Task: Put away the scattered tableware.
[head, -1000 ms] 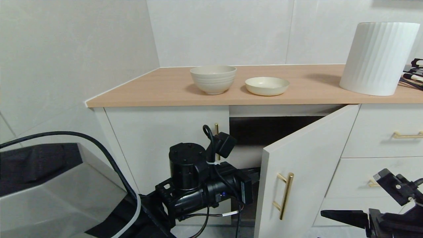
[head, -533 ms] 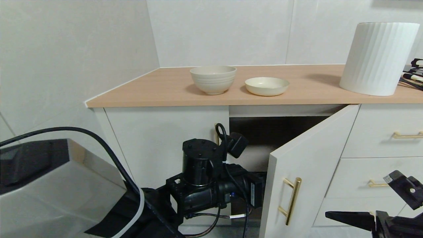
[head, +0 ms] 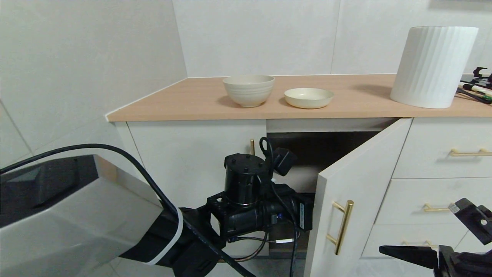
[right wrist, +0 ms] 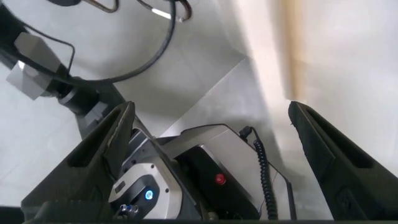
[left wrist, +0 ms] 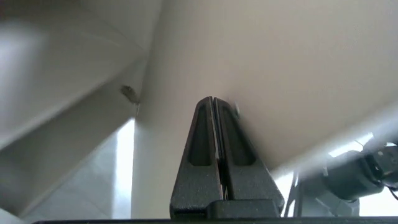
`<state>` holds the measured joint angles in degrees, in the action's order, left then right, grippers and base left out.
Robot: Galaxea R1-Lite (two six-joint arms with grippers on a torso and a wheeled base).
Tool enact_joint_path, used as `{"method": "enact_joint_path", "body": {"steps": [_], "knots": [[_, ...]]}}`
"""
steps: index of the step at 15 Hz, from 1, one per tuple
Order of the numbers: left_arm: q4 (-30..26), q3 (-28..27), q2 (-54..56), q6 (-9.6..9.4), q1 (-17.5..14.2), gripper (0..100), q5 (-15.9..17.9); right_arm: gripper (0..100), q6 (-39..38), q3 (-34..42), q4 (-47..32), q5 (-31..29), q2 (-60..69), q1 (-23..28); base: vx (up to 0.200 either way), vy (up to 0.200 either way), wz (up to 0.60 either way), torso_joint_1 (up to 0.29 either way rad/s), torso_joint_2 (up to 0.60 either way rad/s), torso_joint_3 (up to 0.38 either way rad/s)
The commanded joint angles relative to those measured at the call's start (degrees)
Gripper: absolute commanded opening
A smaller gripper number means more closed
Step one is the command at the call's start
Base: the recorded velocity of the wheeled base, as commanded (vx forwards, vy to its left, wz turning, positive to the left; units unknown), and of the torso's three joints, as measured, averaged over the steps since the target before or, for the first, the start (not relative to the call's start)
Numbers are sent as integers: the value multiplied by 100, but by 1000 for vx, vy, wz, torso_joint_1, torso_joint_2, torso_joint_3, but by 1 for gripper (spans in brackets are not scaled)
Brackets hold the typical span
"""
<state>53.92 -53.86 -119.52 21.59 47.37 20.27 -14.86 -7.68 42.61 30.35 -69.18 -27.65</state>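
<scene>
A cream ribbed bowl (head: 249, 90) and a shallow cream dish (head: 308, 97) stand side by side on the wooden countertop (head: 184, 104). Below them the right cabinet door (head: 357, 192) with a gold handle (head: 341, 227) stands partly open, showing a dark interior (head: 319, 146). My left arm (head: 246, 200) is in the gap beside the door's free edge. In the left wrist view my left gripper (left wrist: 212, 99) is shut on nothing, with its tip against the door's pale inner face. My right gripper (right wrist: 210, 109) is open and low at the right, with one of its fingers (head: 407, 255) in front of the drawers.
A tall white ribbed container (head: 434, 65) stands on the counter's right, with dark utensils (head: 476, 86) beside it. Drawers with gold handles (head: 467, 152) lie right of the open door. The left cabinet door (head: 196, 161) is closed. A tiled wall bounds the left side.
The camera has shifted slightly. My left arm has moved right, and the cabinet door has swung wider open. The right gripper has moved a little.
</scene>
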Motion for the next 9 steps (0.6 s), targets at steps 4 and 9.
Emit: {"method": "enact_joint_path", "body": {"steps": [4, 9], "knots": [[-22, -415, -327, 3, 0, 0, 3, 100, 1, 3, 2, 23, 1, -4, 0, 0, 0, 0, 0, 0], [-426, -916, -441, 3, 44, 0, 3, 100, 1, 12, 2, 41, -8, -13, 0, 0, 0, 0, 0, 0]]}}
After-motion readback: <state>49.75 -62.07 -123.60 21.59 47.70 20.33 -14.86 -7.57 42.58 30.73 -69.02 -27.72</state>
